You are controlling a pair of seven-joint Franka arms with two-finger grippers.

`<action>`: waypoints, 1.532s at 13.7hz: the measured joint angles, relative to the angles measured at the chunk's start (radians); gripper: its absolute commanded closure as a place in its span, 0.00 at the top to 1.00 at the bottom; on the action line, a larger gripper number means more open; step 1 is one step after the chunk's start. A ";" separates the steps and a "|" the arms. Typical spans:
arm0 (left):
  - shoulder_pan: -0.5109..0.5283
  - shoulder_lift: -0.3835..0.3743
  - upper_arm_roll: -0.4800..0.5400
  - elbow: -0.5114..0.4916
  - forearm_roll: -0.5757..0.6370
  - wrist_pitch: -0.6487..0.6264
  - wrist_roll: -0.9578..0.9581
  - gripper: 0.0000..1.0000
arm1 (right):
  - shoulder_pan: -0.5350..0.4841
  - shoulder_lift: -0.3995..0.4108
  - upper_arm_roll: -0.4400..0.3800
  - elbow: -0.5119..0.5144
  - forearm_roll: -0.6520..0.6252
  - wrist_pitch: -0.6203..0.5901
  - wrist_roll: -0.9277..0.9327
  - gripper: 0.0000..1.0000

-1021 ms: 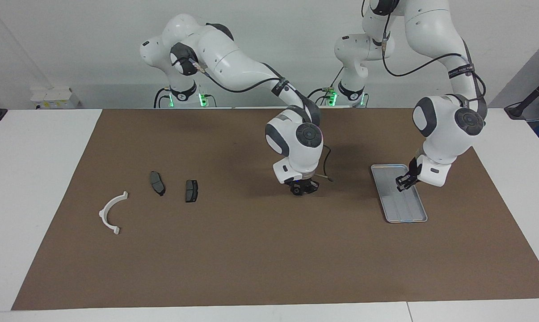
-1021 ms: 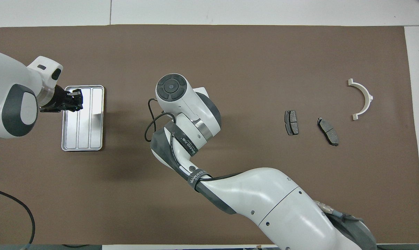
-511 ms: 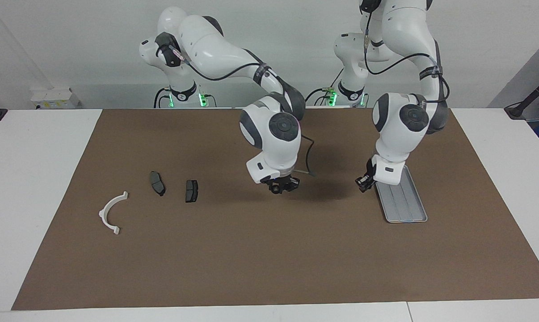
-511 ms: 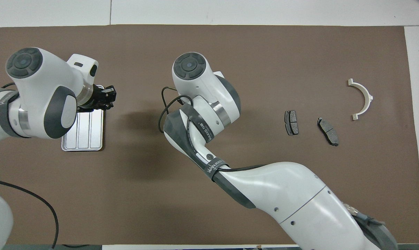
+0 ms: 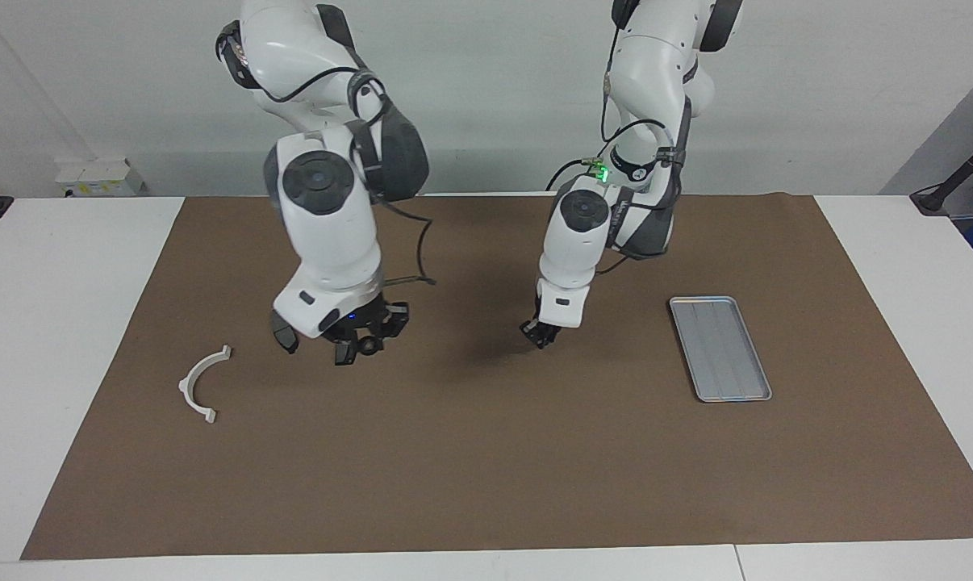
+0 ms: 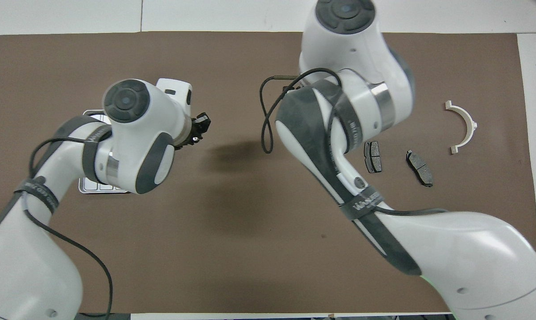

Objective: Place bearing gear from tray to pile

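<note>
The bearing gear [image 5: 365, 348], as far as you can make out, is the small dark round piece pinched at the tip of the right gripper [image 5: 361, 335]. A second ago that gripper hung over the middle of the brown mat [image 5: 486, 468]; now it is over the pile, but still high and moving, so the carry is still under way. The left gripper [image 5: 540, 333] has left the tray and hangs over bare mat between tray and pile; you cannot tell how its fingers stand. The tray [image 5: 724, 355] is flat ridged silver metal with a raised rim and now lies bare toward the left arm's end. The white arc [image 5: 186, 383] is smooth rigid plastic, a half ring. The two pads [image 6: 373, 156] [image 6: 419, 167] are flat, dark grey and matte.
</note>
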 measured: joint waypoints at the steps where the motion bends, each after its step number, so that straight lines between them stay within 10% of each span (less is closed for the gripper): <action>1: -0.004 0.015 0.001 0.002 0.000 0.012 -0.002 0.00 | -0.040 0.003 0.000 -0.027 -0.002 0.042 -0.065 0.00; 6: -0.004 0.026 0.014 0.002 0.000 0.017 -0.002 0.00 | -0.125 0.018 0.000 -0.252 -0.008 0.321 -0.125 0.00; 7: -0.009 0.030 0.014 0.002 0.000 0.016 -0.003 0.25 | -0.132 0.030 0.000 -0.292 -0.008 0.375 -0.125 0.00; 8: -0.014 0.033 0.013 0.003 0.003 0.016 -0.006 0.84 | -0.138 0.048 0.000 -0.321 -0.009 0.420 -0.125 0.00; 9: -0.015 0.034 0.013 0.003 0.003 0.016 -0.009 1.00 | -0.140 0.064 0.000 -0.336 -0.009 0.444 -0.121 0.00; 14: 0.003 0.011 0.037 0.128 0.077 -0.222 -0.008 1.00 | -0.140 0.086 0.001 -0.381 -0.009 0.512 -0.084 0.00; 18: 0.232 -0.220 0.056 0.145 0.087 -0.492 0.327 1.00 | -0.140 0.080 0.000 -0.392 -0.009 0.523 -0.066 0.00; 20: 0.355 -0.326 0.058 0.128 0.086 -0.614 0.526 1.00 | -0.140 0.079 0.000 -0.394 -0.009 0.524 -0.039 1.00; 21: 0.394 -0.368 0.058 0.110 0.086 -0.638 0.590 1.00 | -0.140 0.079 0.000 -0.397 -0.009 0.524 -0.028 1.00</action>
